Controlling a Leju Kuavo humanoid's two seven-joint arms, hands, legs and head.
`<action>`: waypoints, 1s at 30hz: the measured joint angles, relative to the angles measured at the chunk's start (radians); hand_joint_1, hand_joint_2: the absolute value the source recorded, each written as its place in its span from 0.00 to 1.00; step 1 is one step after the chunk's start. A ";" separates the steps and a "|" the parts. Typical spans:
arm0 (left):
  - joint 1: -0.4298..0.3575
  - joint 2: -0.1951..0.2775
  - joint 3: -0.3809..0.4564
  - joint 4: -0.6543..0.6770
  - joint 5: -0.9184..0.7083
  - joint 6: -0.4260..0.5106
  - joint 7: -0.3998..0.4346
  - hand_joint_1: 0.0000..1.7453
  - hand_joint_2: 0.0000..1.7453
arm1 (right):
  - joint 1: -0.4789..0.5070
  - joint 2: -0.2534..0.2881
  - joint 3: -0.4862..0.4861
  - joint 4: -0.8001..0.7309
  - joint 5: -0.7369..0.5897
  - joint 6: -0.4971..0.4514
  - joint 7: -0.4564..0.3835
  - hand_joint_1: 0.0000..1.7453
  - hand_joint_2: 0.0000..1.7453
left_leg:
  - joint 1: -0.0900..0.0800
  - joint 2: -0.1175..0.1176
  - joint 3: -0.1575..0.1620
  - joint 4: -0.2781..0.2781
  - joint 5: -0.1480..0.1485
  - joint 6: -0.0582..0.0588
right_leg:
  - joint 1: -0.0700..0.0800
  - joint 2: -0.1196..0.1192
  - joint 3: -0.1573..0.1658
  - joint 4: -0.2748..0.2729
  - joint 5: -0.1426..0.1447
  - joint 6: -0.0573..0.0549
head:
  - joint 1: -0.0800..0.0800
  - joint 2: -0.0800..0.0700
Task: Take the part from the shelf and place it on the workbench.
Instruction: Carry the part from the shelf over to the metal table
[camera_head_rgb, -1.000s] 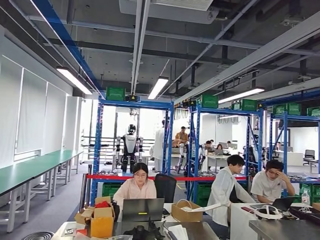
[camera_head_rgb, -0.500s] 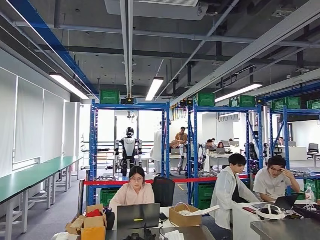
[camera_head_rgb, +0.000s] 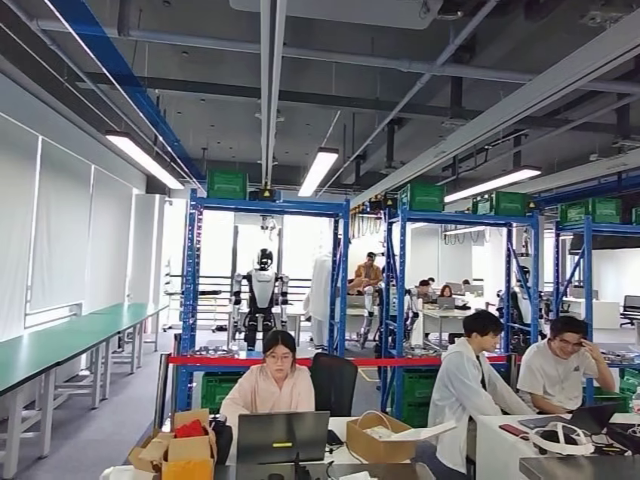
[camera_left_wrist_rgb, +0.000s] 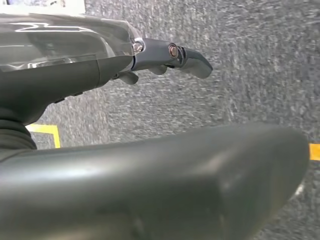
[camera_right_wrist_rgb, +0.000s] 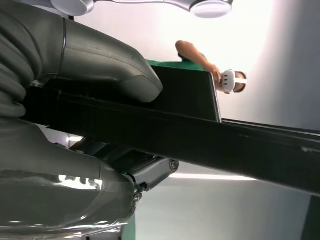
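Note:
In the right wrist view my right hand (camera_right_wrist_rgb: 64, 175) grips a long flat black part (camera_right_wrist_rgb: 234, 142), thumb (camera_right_wrist_rgb: 113, 70) on one face and fingers (camera_right_wrist_rgb: 156, 172) on the other. The part runs out past the hand across the picture. In the left wrist view my left hand (camera_left_wrist_rgb: 94, 65) hangs over grey carpet (camera_left_wrist_rgb: 260, 75), fingers (camera_left_wrist_rgb: 185, 54) stretched out and nothing in it. In the head view, blue shelf racks (camera_head_rgb: 192, 300) with green bins stand across the room, and long green workbenches (camera_head_rgb: 68, 340) line the left wall.
Three people sit at cluttered desks (camera_head_rgb: 377, 440) close ahead, with laptops and cardboard boxes (camera_head_rgb: 181, 450). Red tape (camera_head_rgb: 226, 359) spans the rack front. Another humanoid robot (camera_head_rgb: 262, 295) stands behind it. A grey table corner (camera_head_rgb: 577, 468) lies at the lower right. Yellow floor tape (camera_left_wrist_rgb: 47, 131) lies under my left hand.
The whole head picture has swayed left, then back right and slightly up, so the camera has moved. The seated people and racks keep their places.

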 joint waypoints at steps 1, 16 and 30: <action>0.000 0.000 0.000 0.000 0.000 0.000 0.000 0.00 1.00 | 0.001 -0.001 0.000 0.000 -0.002 -0.002 0.005 1.00 1.00 | 0.002 0.000 0.018 0.000 -0.013 -0.003 | -0.001 0.000 -0.011 -0.023 0.005 0.001 | 0.000 0.000; -0.003 -0.004 0.014 0.000 0.005 0.001 -0.008 0.00 1.00 | -0.006 -0.017 0.001 0.013 0.008 -0.051 0.029 1.00 1.00 | 0.006 0.002 -0.141 0.259 -0.165 -0.048 | 0.005 0.004 0.145 -0.285 0.132 -0.055 | 0.000 0.000; -0.007 -0.002 0.014 0.000 -0.005 -0.002 -0.009 0.00 1.00 | -0.027 -0.045 0.007 0.015 0.057 -0.035 -0.008 1.00 1.00 | 0.001 -0.019 -0.068 0.057 0.014 -0.003 | -0.002 0.001 0.010 0.029 -0.023 0.005 | 0.000 0.000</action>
